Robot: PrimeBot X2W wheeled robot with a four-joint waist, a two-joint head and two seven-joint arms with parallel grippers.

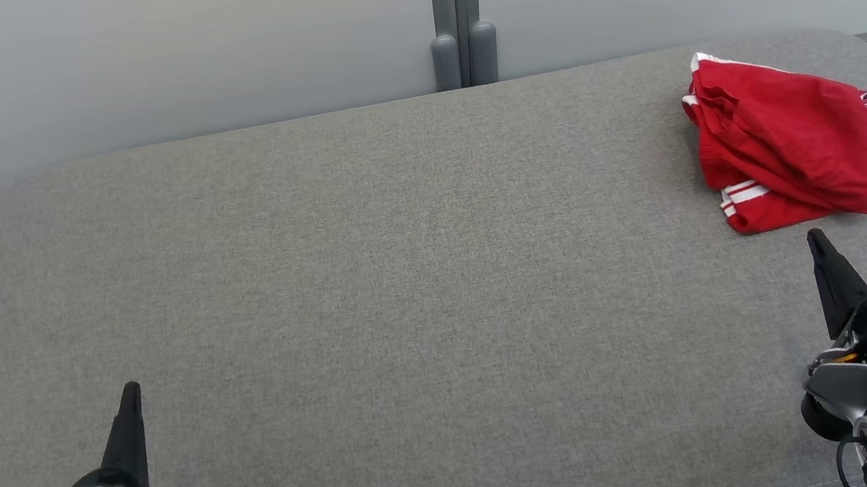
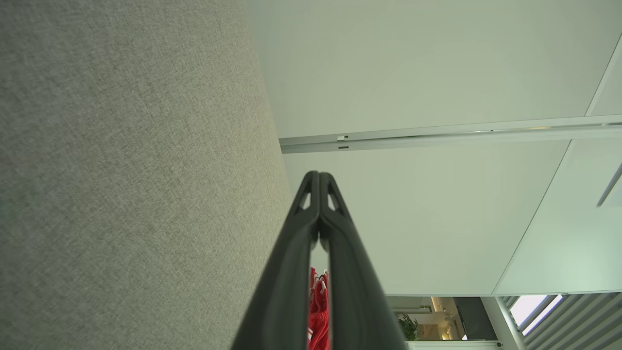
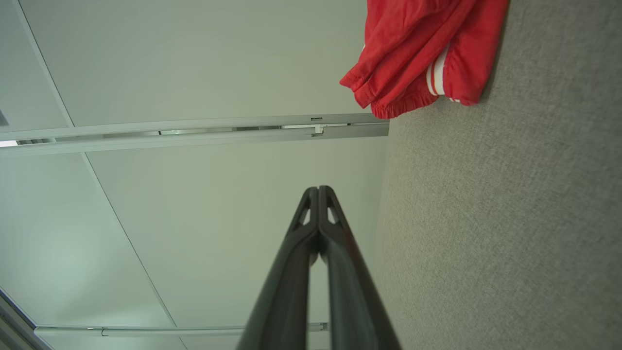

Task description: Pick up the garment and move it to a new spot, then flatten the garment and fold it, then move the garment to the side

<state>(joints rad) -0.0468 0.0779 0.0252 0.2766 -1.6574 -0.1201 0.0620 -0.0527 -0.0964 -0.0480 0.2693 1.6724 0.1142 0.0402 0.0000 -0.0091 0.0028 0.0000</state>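
**Both grippers shut and empty; red garment at the upper right**

The left gripper [image 1: 130, 390] sits at the lower left of the head view. Its two dark fingers are pressed together with nothing between them, and the left wrist view shows the tips meeting. The right gripper [image 1: 816, 236] stands at the lower right, likewise closed on nothing, with its tip near the garment [image 1: 788, 134] but apart from it. The red garment lies in loose doubled layers at the upper right, close to the far rounded corner of the grey padded surface [image 1: 405, 280]. Its lettered part runs off the frame's right edge.

In my judgement this fits two stages: a rumpled heap to be carried to a fresh spot, or a folded bundle set to the side. The layers are too untidy to settle which, so I name no next move.

Open grey fabric stretches across the middle and left of the frame, giving wide room to spread cloth. The garment sits near the far and right edges, so a pull that way could slide it off.
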